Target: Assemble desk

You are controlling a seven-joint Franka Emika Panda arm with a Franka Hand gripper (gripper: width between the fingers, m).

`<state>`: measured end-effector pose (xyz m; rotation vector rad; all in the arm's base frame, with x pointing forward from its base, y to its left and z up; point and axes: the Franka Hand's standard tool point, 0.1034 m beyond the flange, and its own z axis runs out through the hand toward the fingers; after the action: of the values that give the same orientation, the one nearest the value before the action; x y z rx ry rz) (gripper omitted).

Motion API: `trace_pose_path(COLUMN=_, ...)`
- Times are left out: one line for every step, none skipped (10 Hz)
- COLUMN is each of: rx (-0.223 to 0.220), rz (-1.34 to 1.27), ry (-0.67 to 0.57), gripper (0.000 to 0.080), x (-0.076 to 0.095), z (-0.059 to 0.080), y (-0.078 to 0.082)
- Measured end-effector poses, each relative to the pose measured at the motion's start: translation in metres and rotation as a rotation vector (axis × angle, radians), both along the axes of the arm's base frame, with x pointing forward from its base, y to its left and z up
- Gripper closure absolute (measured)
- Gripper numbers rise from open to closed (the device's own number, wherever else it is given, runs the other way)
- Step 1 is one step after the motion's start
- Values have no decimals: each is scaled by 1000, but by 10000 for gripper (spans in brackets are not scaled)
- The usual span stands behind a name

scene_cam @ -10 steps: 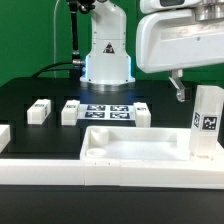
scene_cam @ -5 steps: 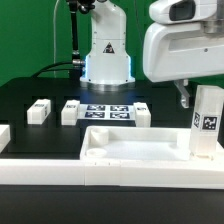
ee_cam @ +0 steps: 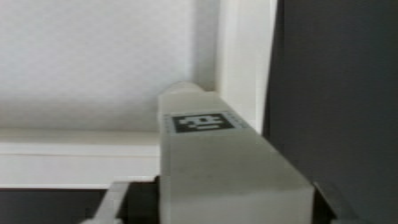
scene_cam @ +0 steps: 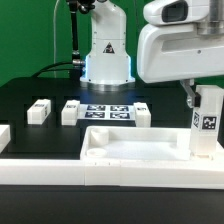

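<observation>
The desk panel [scene_cam: 101, 136], a white rimmed rectangle, lies flat at the front of the black table. One white tagged leg [scene_cam: 207, 122] stands upright in the panel's corner at the exterior view's right. My gripper [scene_cam: 202, 97] comes down over the top of that leg, one dark finger [scene_cam: 188, 94] against its side, and is shut on it. In the wrist view the leg [ee_cam: 217, 150] fills the space between the jaws, with the panel's inner surface [ee_cam: 89, 70] and rim behind it. Three more legs [scene_cam: 38, 111] [scene_cam: 71, 111] [scene_cam: 141, 112] lie loose behind the panel.
The marker board [scene_cam: 108, 111] lies between the loose legs, in front of the robot base [scene_cam: 106, 55]. A long white rail [scene_cam: 50, 171] runs along the front edge and a short white piece [scene_cam: 3, 136] sits at the exterior view's left.
The gripper has come down slightly over the upright leg, and its jaws have closed in from wide open onto the leg's top.
</observation>
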<state>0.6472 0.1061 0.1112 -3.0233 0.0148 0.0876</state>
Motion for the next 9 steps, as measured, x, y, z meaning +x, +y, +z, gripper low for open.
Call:
trace_pose_path(rx=-3, rz=-60, ry=7, gripper=500, x=0, z=0, y=0)
trace_pose_path(rx=-6, rz=-130, ry=16, gripper=500, x=0, z=0, y=0)
trace_pose_path(rx=-8, rz=-196, ry=17, gripper=500, x=1, z=-1, y=0)
trace_pose_path(rx=-11, rz=-375, ry=-10, gripper=500, x=3, z=-1, y=-2)
trace_pose_path(rx=-3, rz=-495, ry=-31, gripper=500, x=1, z=-2, y=-2)
trace_pose_path(rx=24, rz=-660, ry=-44, gripper=500, x=1, z=-2, y=-5)
trace_pose_path(rx=50, rz=-794, ry=-43, gripper=499, x=-2, z=-2, y=-7)
trace_pose_path(rx=60, rz=-886, ry=-26, gripper=499, x=-2, z=-2, y=-8)
trace_pose_path(rx=80, rz=-955, ry=-7, gripper=499, x=-1, z=-2, y=-11)
